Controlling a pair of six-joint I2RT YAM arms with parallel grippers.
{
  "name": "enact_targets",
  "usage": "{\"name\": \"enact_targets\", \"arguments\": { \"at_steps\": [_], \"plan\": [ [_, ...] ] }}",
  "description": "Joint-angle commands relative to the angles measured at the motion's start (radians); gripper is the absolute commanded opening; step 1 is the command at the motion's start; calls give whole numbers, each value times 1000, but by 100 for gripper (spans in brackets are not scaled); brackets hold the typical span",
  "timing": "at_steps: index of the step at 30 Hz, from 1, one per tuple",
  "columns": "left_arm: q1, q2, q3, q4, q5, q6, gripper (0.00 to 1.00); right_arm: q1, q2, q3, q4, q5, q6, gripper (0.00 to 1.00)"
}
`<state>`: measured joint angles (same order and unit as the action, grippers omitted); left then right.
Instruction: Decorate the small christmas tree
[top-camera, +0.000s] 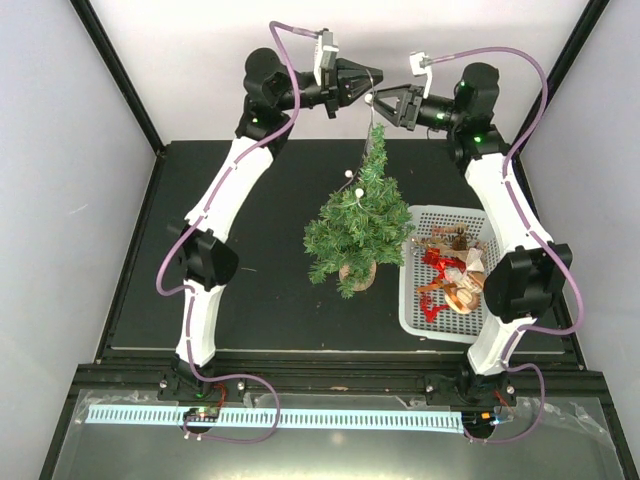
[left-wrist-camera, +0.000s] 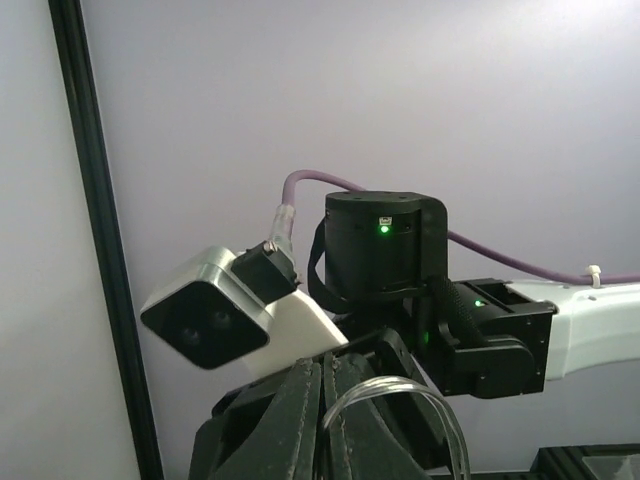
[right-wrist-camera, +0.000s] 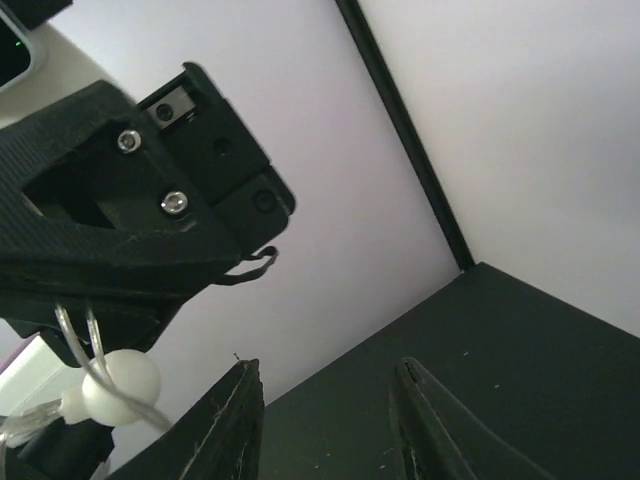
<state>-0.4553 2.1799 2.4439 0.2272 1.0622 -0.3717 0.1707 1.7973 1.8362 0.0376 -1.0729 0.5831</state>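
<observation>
black table (top-camera: 250, 190) is carrying the small christmas tree (top-camera: 358, 225) at centre. you are draping: left gripper (top-camera: 364, 81) is clenching a beaded string (top-camera: 347, 176) above the treetop, right gripper (top-camera: 376, 100) is hanging parted, empty. next, judged: right gripper taking it over from the left.

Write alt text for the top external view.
Two robot arms meet over a small christmas tree standing on a black table; the left tool, shut, dangles a clear beaded strand onto it, the right tool open beside. A white basket of ornaments sits right of the tree.
</observation>
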Motion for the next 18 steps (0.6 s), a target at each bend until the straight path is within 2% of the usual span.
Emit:
{"name": "enact_targets", "arguments": {
  "at_steps": [1,8,18],
  "plan": [
    [-13,18,43,37,10,-13,2,15,-4,14,-3,-61,-23,36],
    [-16,32,49,23,-8,9,2,16,-49,-72,38,-75,-19,35],
    [-14,29,55,24,-4,9,2,16,-50,-85,-34,-21,-84,37]
  ]
}}
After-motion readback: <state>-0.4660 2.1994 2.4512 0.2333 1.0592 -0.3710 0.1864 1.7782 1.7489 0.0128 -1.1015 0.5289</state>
